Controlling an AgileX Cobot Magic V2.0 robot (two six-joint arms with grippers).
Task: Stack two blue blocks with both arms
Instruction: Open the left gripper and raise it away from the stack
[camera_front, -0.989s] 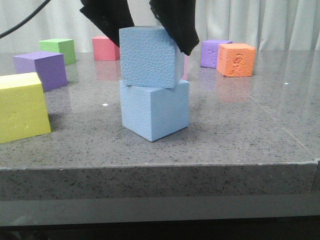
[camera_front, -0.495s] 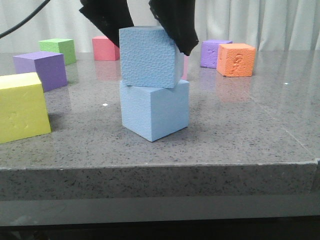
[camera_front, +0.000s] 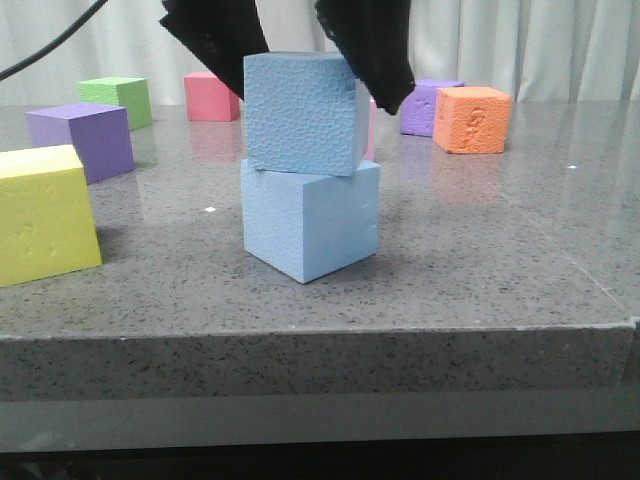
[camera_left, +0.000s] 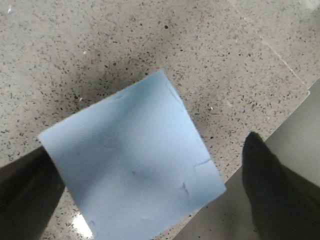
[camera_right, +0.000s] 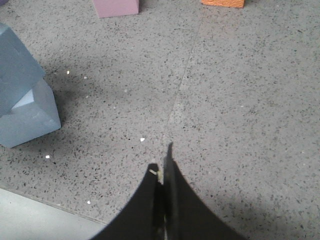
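A: Item one, the pebbled blue block (camera_front: 303, 113). Location?

B: On top of the smooth blue block (camera_front: 311, 221), turned slightly off square with it, near the front of the grey table (camera_front: 480, 260). The left gripper (camera_front: 300, 45) straddles it from above. One finger (camera_front: 215, 35) sits at its upper left corner, the other (camera_front: 372, 50) hangs just off its right side.

A: Gripper state?

B: Left: spread open. In the left wrist view the top block (camera_left: 132, 162) lies between the fingers (camera_left: 277, 192), with table showing between the block and the one finger. The other finger (camera_left: 25, 187) is right at the block's edge; contact cannot be told. Right gripper (camera_right: 162, 172): fingers pressed together, holding nothing, over bare table, well apart from the stack (camera_right: 22, 100).

A: What does one view add?

B: Only the right wrist view shows the right gripper. Only the front view shows the yellow cube and green cube.

A: Change from a second ago?

B: The finger on the right has moved outward, off the block. The block has shifted slightly to the right.
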